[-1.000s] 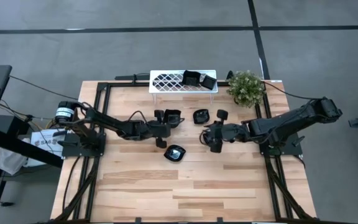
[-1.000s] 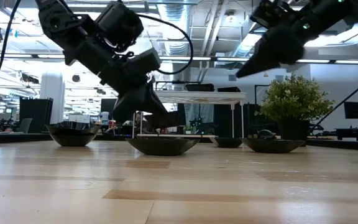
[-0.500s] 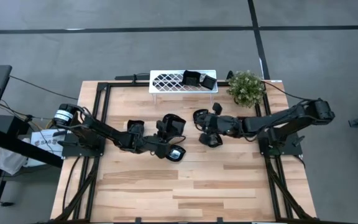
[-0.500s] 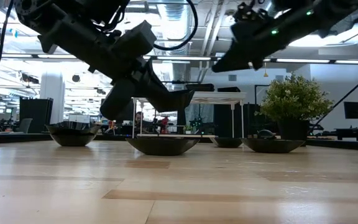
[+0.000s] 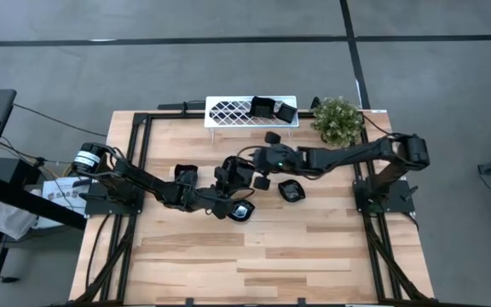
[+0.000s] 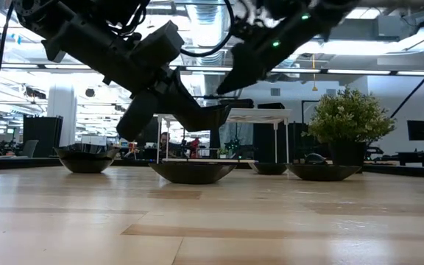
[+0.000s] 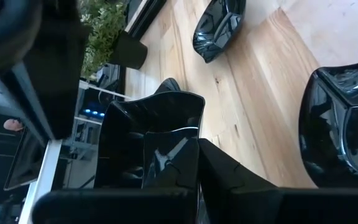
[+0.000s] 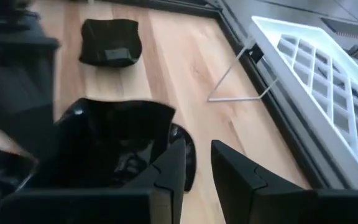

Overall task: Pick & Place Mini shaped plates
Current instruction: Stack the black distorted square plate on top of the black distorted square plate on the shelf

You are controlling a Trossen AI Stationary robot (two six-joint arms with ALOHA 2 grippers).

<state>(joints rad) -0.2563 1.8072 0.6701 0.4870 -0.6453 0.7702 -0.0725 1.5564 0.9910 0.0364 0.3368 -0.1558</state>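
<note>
The right gripper (image 5: 261,170) hides part of the lifted plate (image 5: 239,168) (its far rim), blurring their contact.

Setting: a robotics lab or test space within a large open-plan industrial office. A pale wooden table (image 5: 254,247) is mounted in a black metal frame (image 5: 135,136) and stood on a grey concrete floor marked with dark lines. Exposed ceiling ducts and strip lights (image 6: 389,72) are seen in the low view, with white columns, monitors and desks further back. Loose cables (image 5: 45,111) are run to the rig.
</note>
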